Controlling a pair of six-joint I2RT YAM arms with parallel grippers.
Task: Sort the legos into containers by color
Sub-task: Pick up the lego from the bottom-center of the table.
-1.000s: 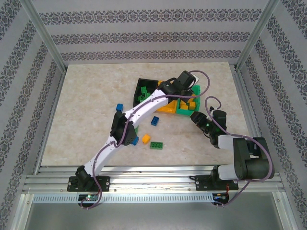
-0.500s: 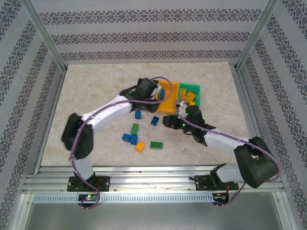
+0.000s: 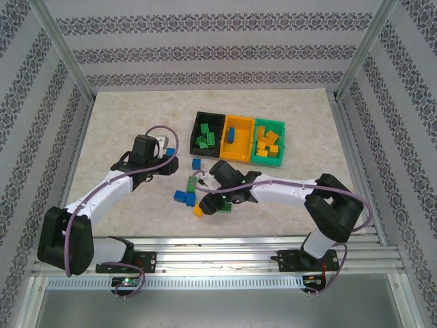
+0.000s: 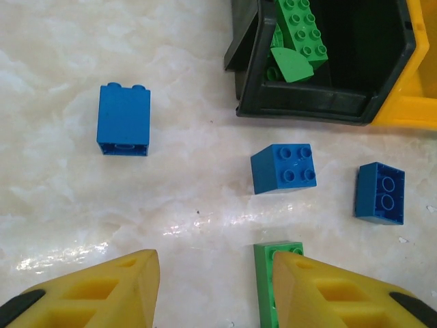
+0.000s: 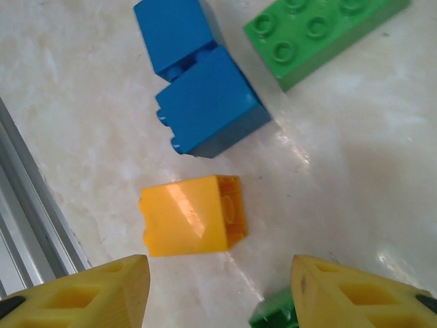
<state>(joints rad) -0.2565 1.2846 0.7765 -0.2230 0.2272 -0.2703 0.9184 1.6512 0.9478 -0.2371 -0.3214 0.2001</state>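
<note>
Both grippers hung low over loose legos [image 3: 192,184] on the table [image 3: 116,123], jaws apart and empty.

I saw the left gripper [image 4: 212,273] with its yellow fingers [image 4: 123,287] spread over bare table, a green brick [image 4: 276,251] just beside its right finger and three blue bricks [image 4: 283,168] lying beyond, short of the black bin [image 4: 307,102]. The right gripper [image 5: 218,273] also stood open, with an orange brick [image 5: 192,215] on its side just ahead of the gap, untouched, and a blue pair [image 5: 205,102] touching each other past it. The bins [image 3: 237,157] sat in a row at the table's far middle: the black one held green bricks, the orange one a blue brick, and the green one orange bricks.
</note>
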